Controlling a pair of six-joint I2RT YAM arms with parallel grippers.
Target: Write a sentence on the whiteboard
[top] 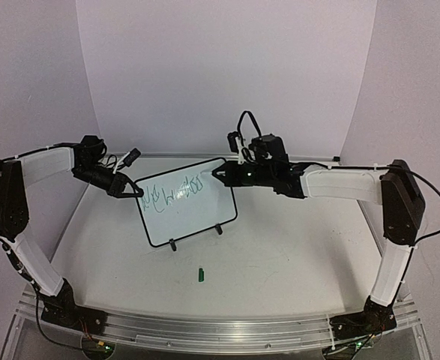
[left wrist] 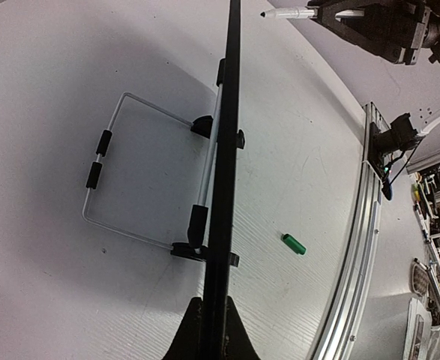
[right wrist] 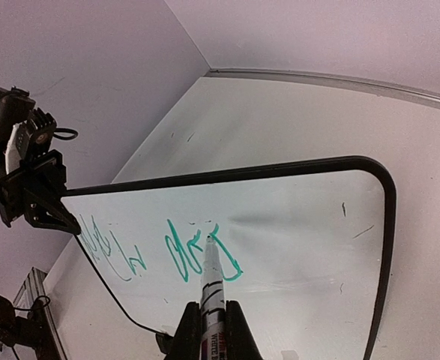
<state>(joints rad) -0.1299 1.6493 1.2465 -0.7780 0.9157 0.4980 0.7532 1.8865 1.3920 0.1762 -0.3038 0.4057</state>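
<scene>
right gripper (right wrist: 211, 319): was clamped on marker (right wrist: 210, 279), tip at green sentence (right wrist: 179, 256).
left gripper (left wrist: 211, 319): was clamped on whiteboard (left wrist: 223, 187) edge.
cap (top: 202, 274): lay in front of whiteboard.

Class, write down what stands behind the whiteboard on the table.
A bent wire stand with black sleeves props the whiteboard from behind. From the top camera, the board itself covers it.
</scene>
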